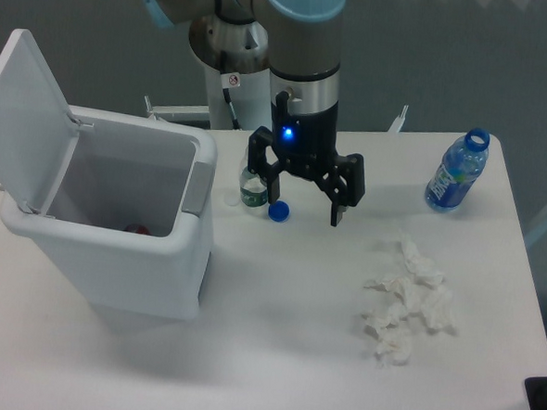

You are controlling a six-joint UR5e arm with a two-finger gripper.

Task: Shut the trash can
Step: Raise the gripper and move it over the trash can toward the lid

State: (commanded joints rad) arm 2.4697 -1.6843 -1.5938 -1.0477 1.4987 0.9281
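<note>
The trash can [140, 262] is a large white bin on the left of the table. Its flat lid [23, 120] stands open, tilted up and back on the left side. A grey latch tab [196, 187] sits on the right rim. Something small and red lies at the bottom inside [138, 228]. My gripper [299, 205] hangs over the table to the right of the can, apart from it, with its two fingers spread wide and nothing between them.
A small clear bottle with a green label [252, 191] and a blue cap [279, 211] lie by the left finger. A blue water bottle [458, 172] stands at the far right. Crumpled white tissues [405, 301] lie front right.
</note>
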